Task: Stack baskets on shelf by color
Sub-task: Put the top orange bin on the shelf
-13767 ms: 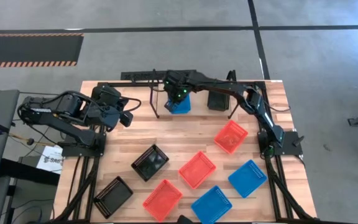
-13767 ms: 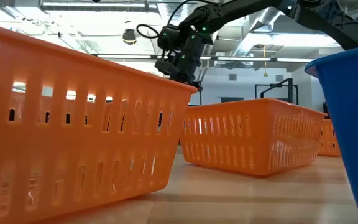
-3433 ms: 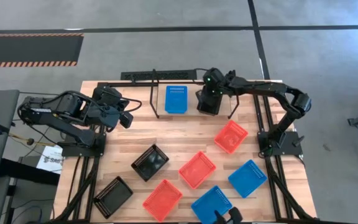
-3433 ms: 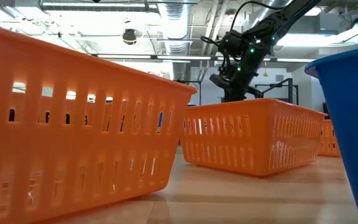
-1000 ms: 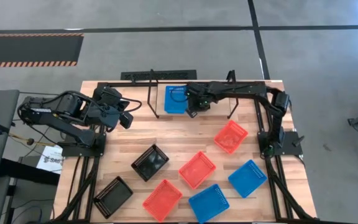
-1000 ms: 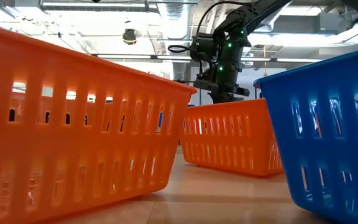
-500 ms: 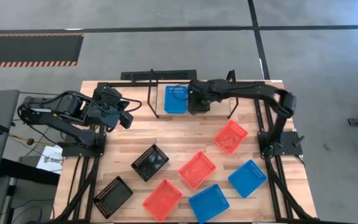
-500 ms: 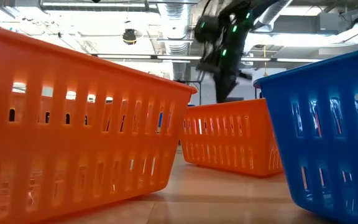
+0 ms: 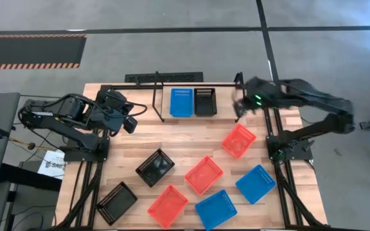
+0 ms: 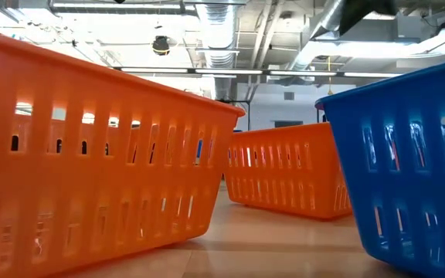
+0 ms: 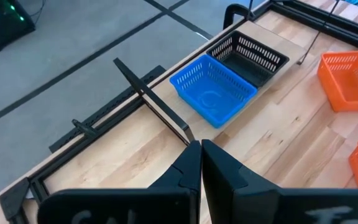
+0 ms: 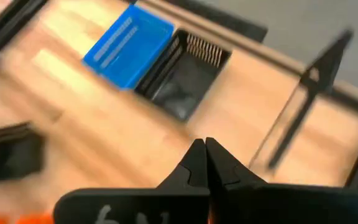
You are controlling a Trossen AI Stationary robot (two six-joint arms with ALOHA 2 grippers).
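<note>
Baskets on shelf [image 9: 227, 109]: blue [image 9: 182, 102] and black [image 9: 205, 101], invisible from low view; counter holds seven. Right tool [image 9: 239, 106] at 1 o'clock, left tool [image 9: 132, 120] at 9, both closed, empty.

Both arms are dark with black cabling, a green light glowing on the right arm [image 9: 258, 99].

Nothing legible here: pale marks on the left gripper [image 11: 201, 163] and right gripper [image 12: 205, 163] housings are cut off, unreadable.
</note>
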